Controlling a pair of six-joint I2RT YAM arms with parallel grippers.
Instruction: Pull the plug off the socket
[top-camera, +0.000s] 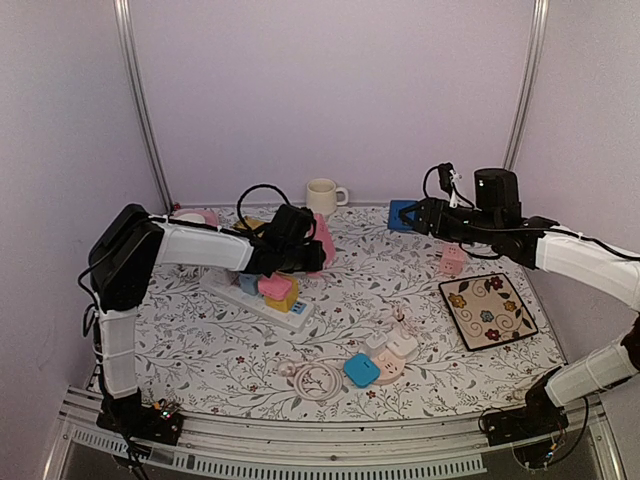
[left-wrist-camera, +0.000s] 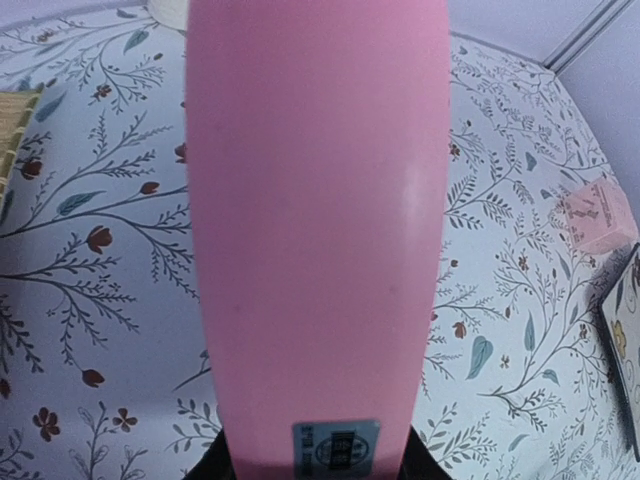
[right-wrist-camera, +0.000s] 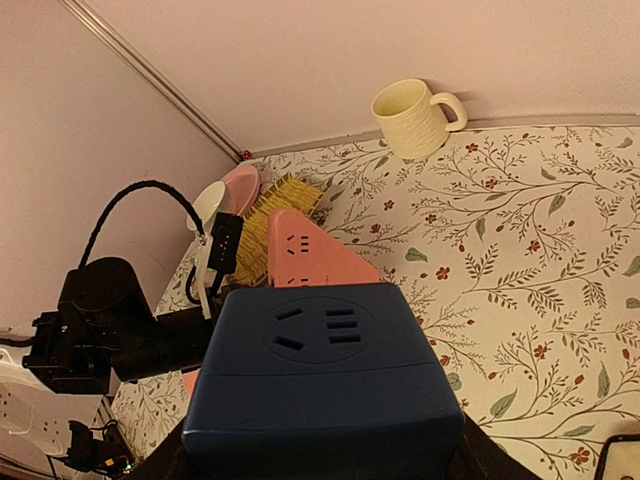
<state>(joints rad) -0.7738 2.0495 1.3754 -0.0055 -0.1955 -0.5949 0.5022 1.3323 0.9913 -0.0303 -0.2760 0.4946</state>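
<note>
A pink adapter (left-wrist-camera: 315, 230) fills the left wrist view, a small label at its near end and the floral desk (left-wrist-camera: 90, 250) behind it. The left tool (top-camera: 308, 247) pinches this pink adapter and holds it out over the far middle of the desk, clear of the white power strip (top-camera: 262, 302) that lies just on the near side of it. On that strip sit a pink plug (top-camera: 272, 286), a yellow plug (top-camera: 286, 299) and a blue plug (top-camera: 248, 283). The right tool (top-camera: 413, 214) is clamped on a blue adapter cube (right-wrist-camera: 320, 390) with socket slots on its upper face, held at the far right, well apart from the pink adapter. A cream mug (top-camera: 324, 195) stands by the back wall between the two. A small pink cube (top-camera: 452, 262) and a flowered plate (top-camera: 487, 310) lie to the right. Nearer the arms, a second white strip (top-camera: 392, 348) lies just beside a light-blue plug (top-camera: 361, 370) and near a coiled white cable (top-camera: 315, 380).
</note>
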